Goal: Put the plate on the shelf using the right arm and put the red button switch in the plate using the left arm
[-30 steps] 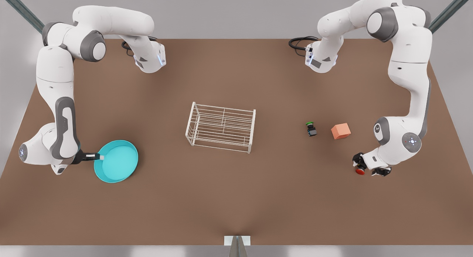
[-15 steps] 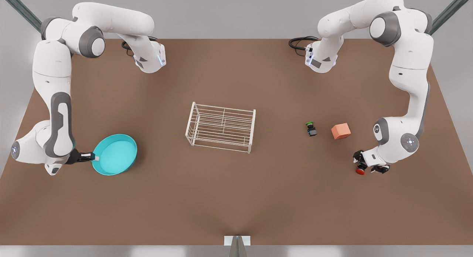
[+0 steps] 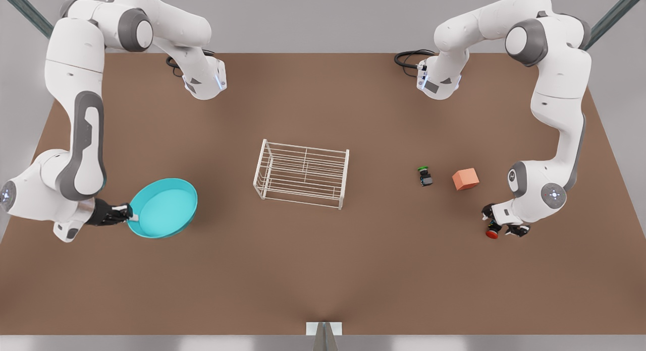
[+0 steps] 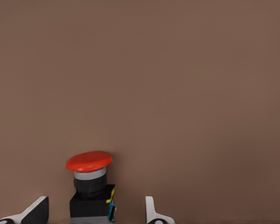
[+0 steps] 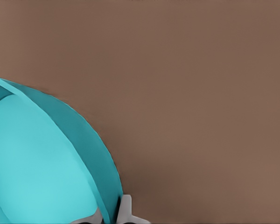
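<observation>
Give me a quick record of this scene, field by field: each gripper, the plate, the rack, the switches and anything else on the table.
right gripper: at the front view's left, shut on the plate's rim
plate: turquoise, tilted, clamped at its edge
left gripper: at the front view's right, open around the red button switch
red button switch: upright between the fingers, gaps on both sides
shelf: white wire rack, mid-table, nothing on it
green button switch: beside the orange cube
orange cube: on the table
</observation>
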You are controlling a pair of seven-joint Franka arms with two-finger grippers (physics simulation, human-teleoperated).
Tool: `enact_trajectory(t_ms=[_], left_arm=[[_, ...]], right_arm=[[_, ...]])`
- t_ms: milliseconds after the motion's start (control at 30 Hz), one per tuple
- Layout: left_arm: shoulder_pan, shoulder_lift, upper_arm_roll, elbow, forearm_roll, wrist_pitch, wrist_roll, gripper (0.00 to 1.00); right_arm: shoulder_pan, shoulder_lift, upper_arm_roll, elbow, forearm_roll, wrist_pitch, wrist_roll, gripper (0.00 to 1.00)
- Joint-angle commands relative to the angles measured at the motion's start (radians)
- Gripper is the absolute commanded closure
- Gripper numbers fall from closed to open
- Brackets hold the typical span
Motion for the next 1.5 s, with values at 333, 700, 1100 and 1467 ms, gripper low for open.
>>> enact_trajectory(t_ms=[333, 700, 1100, 1467], left_arm=[[0.008, 0.027, 0.006, 0.000, 0.003, 0.035, 0.019, 0.13], [0.007, 0.028, 0.011, 0.000, 0.005, 0.034, 0.022, 0.42], [0.001, -0.030, 0.002, 0.023, -0.003, -0.043, 0.014, 0.57], [-0.096, -0.076, -0.259, 0.312, 0.005, -0.502, -0.567, 0.58]], right_arm=[[0.253, -0.127, 0.000, 0.000, -0.053, -0.167, 0.551, 0.76], [0.568, -0.150, 0.000, 0.013, -0.122, -0.159, 1.042, 0.76], [0.749, -0.103, 0.000, 0.011, -0.150, -0.044, 1.353, 0.76], [0.772, -0.083, -0.002, -0.043, -0.142, -0.014, 1.393, 0.00]])
